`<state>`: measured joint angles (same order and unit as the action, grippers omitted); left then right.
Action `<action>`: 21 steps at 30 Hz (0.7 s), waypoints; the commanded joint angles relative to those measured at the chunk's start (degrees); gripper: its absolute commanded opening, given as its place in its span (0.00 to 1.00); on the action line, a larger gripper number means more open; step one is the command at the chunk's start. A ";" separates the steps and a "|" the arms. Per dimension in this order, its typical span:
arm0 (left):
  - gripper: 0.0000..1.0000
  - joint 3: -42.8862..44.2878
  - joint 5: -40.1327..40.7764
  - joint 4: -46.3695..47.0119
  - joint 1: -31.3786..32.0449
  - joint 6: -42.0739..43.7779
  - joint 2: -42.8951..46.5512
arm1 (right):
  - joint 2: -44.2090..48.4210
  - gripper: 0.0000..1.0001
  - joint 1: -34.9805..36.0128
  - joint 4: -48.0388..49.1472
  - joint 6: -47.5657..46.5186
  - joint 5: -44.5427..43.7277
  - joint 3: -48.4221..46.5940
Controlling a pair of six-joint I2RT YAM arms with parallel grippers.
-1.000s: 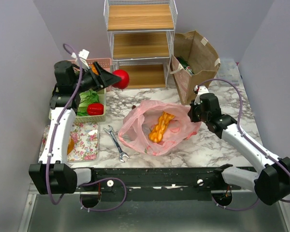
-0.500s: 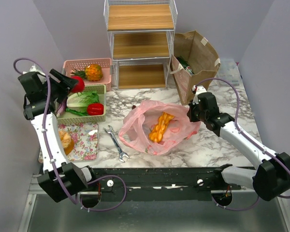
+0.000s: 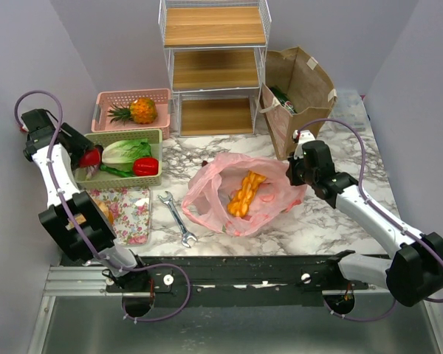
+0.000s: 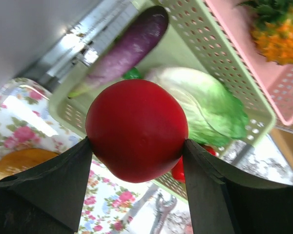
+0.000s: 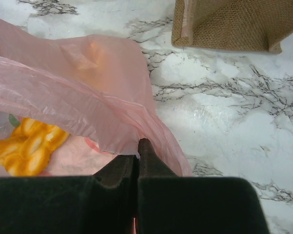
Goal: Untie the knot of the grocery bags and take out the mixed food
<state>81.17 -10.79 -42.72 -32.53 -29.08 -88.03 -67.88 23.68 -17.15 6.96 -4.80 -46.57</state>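
Only right wrist shows jaws pinching pink bag (image 5: pixel 83 92).

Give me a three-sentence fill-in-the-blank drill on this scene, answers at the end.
The smooth round vegetable clamped in the left gripper is ____.
The right gripper is shut on the thin, crinkly ____ plastic bag.
The pale leafy lettuce lies in the ____ perforated plastic basket.
Answers: red; pink; green.

Left gripper (image 4: pixel 136 142) clamps red round vegetable (image 4: pixel 136 122) between both fingers. Beyond the fingertips: eggplant (image 4: pixel 122 51) and lettuce (image 4: pixel 205 105) in green basket (image 4: pixel 219 58). Flowered tray (image 4: pixel 19 136) beside left finger.
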 commanded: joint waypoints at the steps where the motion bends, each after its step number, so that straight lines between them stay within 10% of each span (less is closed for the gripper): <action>1: 0.06 4.42 6.12 -1.28 -1.17 5.61 -4.04 | 0.81 0.01 0.22 2.45 -0.59 -1.44 0.06; 10: 0.21 2.08 4.96 -0.68 -0.07 7.75 -6.30 | 1.79 0.01 0.22 2.62 -0.86 -2.48 1.19; 12: 0.32 1.08 5.17 -0.68 0.27 7.84 -5.71 | 1.87 0.01 0.22 2.71 -0.84 -2.40 1.34; 17: 0.97 0.62 1.06 -0.57 0.34 7.38 -4.31 | 1.79 0.01 0.22 2.73 -0.73 -1.34 1.12; 21: 0.99 0.45 -3.41 -0.48 0.41 6.48 -2.98 | 2.03 0.01 0.16 2.82 -0.71 -0.83 1.19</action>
<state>81.71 -8.91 -43.05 -32.23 -21.87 -94.48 -66.96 23.68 -15.92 6.76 -5.54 -45.84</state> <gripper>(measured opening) 0.981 0.027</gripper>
